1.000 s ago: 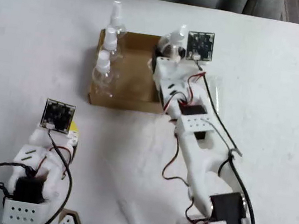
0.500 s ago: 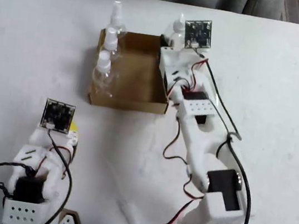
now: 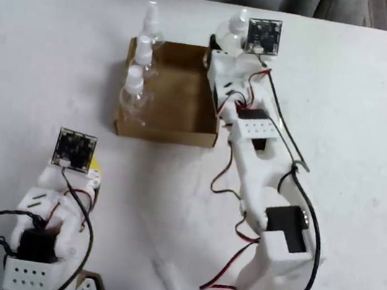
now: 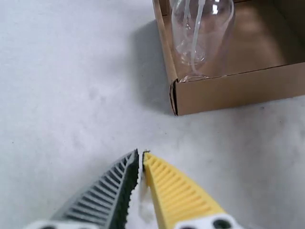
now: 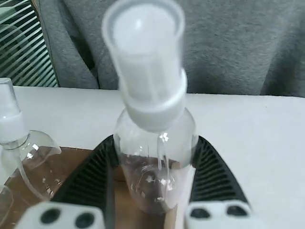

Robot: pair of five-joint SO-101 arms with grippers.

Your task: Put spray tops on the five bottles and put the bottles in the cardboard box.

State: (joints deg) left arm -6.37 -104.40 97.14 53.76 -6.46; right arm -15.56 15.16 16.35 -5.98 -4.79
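Bottle (image 5: 153, 129) upright, long axis vertical, spray top (image 5: 145, 62) uppermost, grasped by right hand (image 5: 155, 148); left hand (image 4: 141, 155) clenched.

Both arms were white printed plastic with black servo blocks (image 3: 288, 223) set into the joints. Thin red and black wires looped along the right arm (image 3: 252, 168); a thick black cable curled over the left arm (image 3: 39, 206). Each wrist bore a dark square camera board (image 3: 263, 36). The left gripper (image 4: 141, 156) had ribbed fingers, one grey, one yellow; the right gripper (image 5: 155, 143) had black fingers on white mounts with dark screw holes
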